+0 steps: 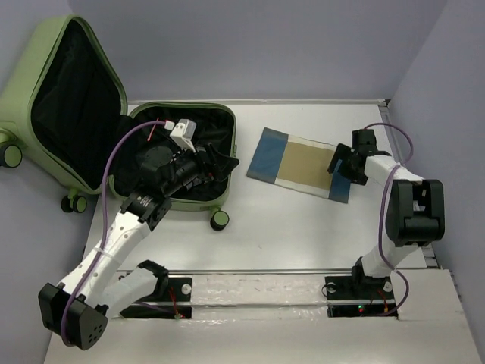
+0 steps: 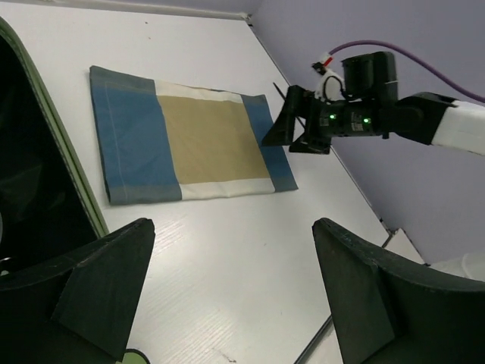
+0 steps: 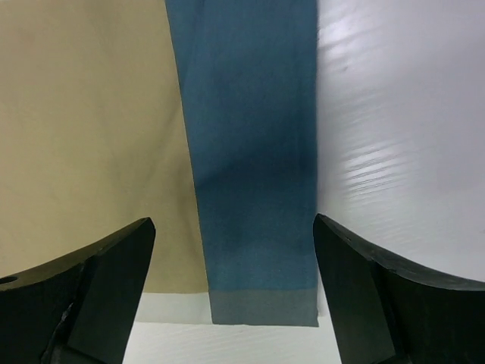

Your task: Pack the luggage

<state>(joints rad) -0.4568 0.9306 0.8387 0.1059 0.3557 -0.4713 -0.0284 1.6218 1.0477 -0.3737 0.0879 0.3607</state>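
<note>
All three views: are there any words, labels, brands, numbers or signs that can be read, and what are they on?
None can be read.
The luggage shows no legible logo or emblem.
The cloth has plain blue, tan and white panels and no print.
The white connector on the left arm is too small to tell whether it carries any marking.
</note>
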